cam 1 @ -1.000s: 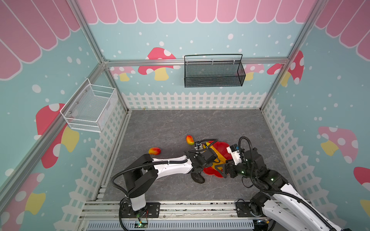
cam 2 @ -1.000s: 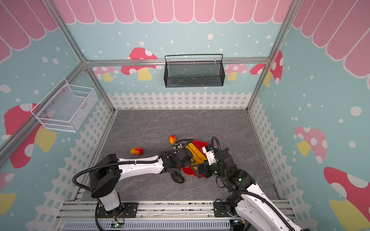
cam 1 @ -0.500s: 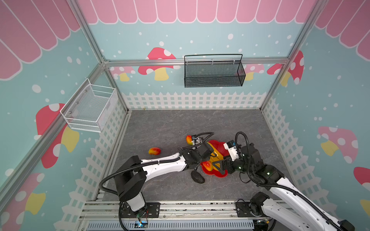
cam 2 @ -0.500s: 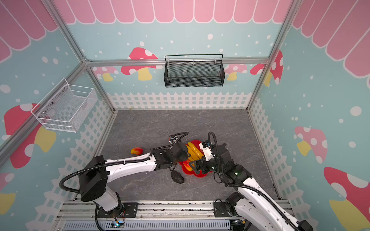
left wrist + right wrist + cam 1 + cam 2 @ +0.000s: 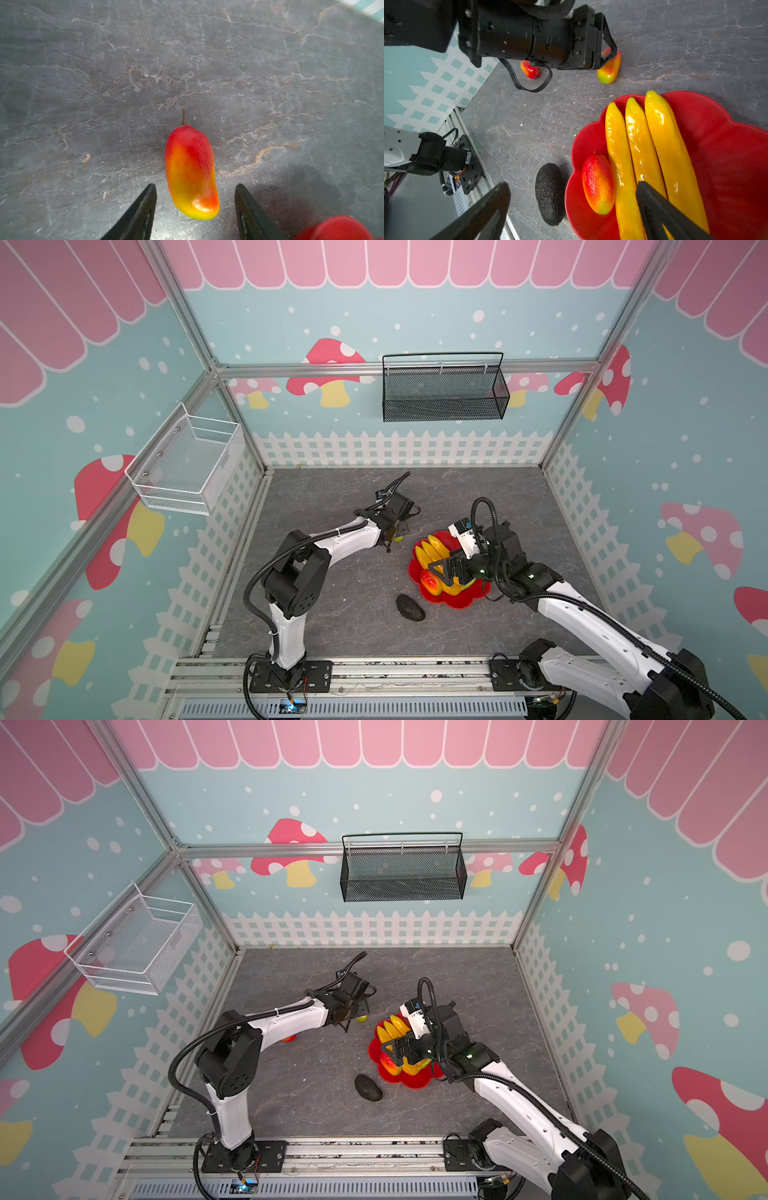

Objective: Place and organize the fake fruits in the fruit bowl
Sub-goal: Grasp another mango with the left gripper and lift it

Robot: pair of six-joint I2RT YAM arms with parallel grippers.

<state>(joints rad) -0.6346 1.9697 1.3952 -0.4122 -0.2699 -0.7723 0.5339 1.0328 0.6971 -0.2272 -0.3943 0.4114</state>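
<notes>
The red fruit bowl (image 5: pixel 459 602) (image 5: pixel 417 1082) (image 5: pixel 726 155) stands right of the floor's middle. In it lie the yellow banana bunch (image 5: pixel 432 551) (image 5: pixel 643 145) and one mango (image 5: pixel 430 583) (image 5: pixel 599 185). My right gripper (image 5: pixel 442 570) (image 5: pixel 573 185) hovers open over the bowl's near-left side, holding nothing. The dark avocado (image 5: pixel 410 608) (image 5: pixel 550 193) rests on the floor beside the bowl. My left gripper (image 5: pixel 394 540) (image 5: pixel 195 186) is open astride a second mango (image 5: pixel 399 538) (image 5: pixel 191 172) on the floor behind the bowl, not touching it. A third mango (image 5: pixel 289 1038) (image 5: pixel 530 69) peeks out under the left arm.
A black wire basket (image 5: pixel 444 393) hangs on the back wall and a white wire basket (image 5: pixel 187 464) on the left wall. Picket-fence walls ring the grey floor, and a metal rail (image 5: pixel 374 672) with both arm bases runs along the front.
My left gripper has left the bowl and swung back and left to the mango on the floor. The right gripper has shifted a little back over the bowl, still open.
</notes>
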